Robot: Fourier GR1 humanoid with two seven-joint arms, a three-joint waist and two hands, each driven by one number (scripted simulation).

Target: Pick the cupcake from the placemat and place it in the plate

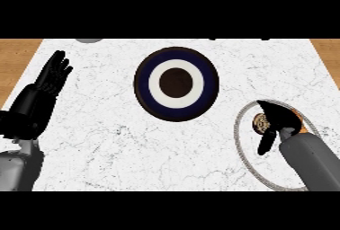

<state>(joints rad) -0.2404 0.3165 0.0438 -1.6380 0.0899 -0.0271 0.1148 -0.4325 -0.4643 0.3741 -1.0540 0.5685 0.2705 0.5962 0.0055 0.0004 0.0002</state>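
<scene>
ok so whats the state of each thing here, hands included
brown-swirled cupcake: on the placemat, partly hidden by the right hand
round white grey-rimmed placemat: flat on the counter, under the cupcake
black right hand: fingers open over the cupcake
round dark plate with navy and white rings: holds nothing
black left hand: open, resting at the left, fingers up

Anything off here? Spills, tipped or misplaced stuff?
Nothing stands out. The plate lies flat in the middle, empty. The cupcake sits on the placemat at the right, partly hidden by the right hand. The left hand rests open at the left edge.
</scene>
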